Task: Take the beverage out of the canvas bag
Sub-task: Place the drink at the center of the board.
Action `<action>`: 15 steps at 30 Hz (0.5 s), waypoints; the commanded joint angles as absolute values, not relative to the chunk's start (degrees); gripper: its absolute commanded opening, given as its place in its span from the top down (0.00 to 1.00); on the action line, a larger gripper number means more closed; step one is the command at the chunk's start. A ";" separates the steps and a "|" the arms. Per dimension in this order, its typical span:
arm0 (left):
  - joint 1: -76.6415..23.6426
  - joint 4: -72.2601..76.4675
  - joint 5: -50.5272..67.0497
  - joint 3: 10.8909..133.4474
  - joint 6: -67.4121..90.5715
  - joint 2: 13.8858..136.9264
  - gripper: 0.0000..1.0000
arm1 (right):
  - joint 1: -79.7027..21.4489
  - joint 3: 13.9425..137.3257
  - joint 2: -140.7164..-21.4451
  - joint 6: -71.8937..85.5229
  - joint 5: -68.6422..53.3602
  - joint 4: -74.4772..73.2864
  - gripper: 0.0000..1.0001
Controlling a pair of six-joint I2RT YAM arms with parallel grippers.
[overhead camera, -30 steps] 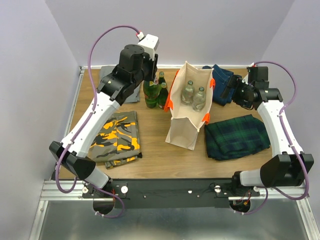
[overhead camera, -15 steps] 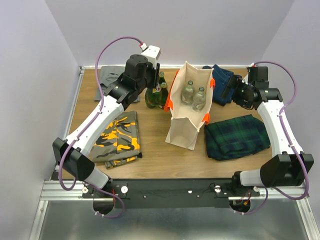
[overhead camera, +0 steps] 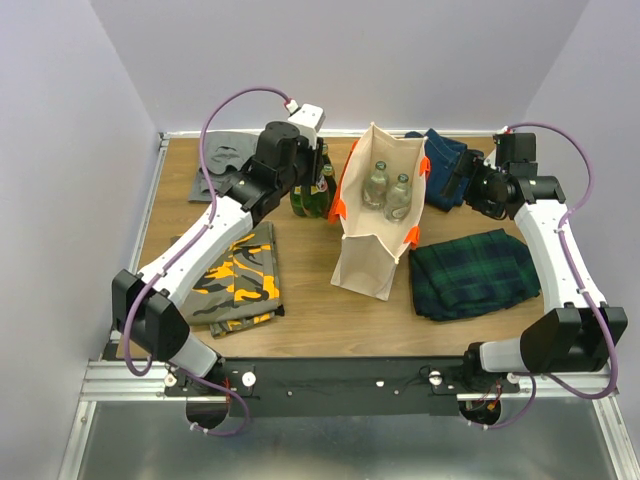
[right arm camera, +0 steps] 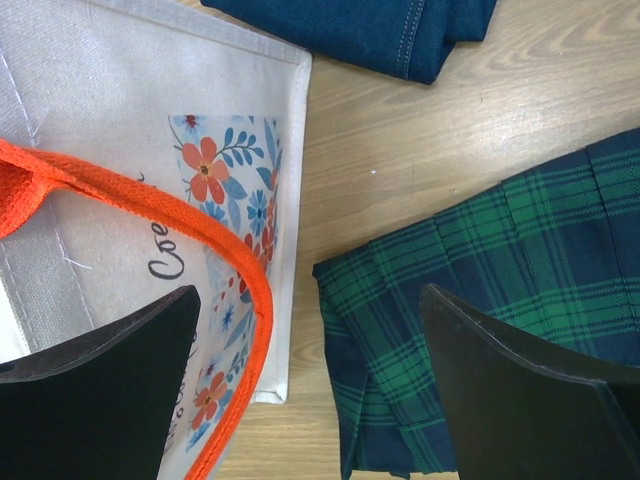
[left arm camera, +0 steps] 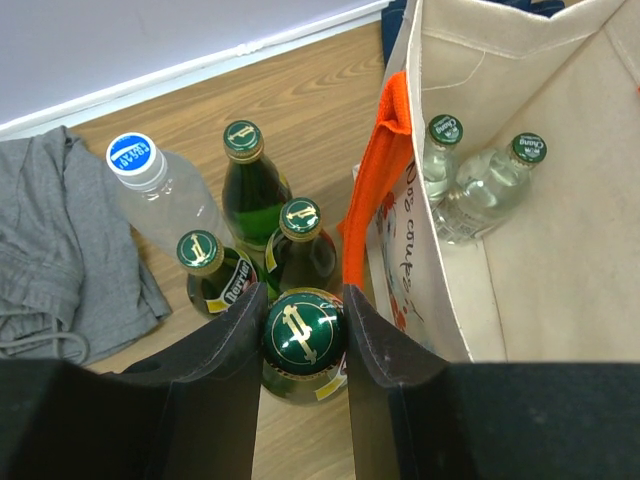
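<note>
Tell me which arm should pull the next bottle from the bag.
Right. The right fingers stand open and empty beside the bag, which holds two clear bottles. The left fingers are shut on a green bottle outside it.

Bright, even light with soft shadows; all three views sharp.

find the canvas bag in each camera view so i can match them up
top external: canvas bag stands upright in the centre of the picture, top open.
left wrist: canvas bag fills the right side, seen from above into its open top.
right wrist: canvas bag takes up the left side, its flower-printed outer wall showing.
shared landmark: its orange handles, one in each wrist view.
</note>
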State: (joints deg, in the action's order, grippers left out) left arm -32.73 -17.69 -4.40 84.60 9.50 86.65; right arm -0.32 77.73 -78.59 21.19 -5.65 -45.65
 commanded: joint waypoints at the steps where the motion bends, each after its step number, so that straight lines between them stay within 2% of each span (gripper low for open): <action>1: -32.70 -5.54 -3.08 84.47 10.46 85.52 1.00 | -0.26 79.80 -79.45 21.45 -5.19 -46.49 0.00; 15: -35.41 -3.34 -6.50 82.62 9.05 90.44 1.00 | -0.18 79.89 -79.63 21.27 -4.39 -46.41 0.00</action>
State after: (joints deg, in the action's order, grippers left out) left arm -33.54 -12.32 -4.38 80.82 9.65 90.43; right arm -0.32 77.73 -79.13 21.17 -5.63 -45.78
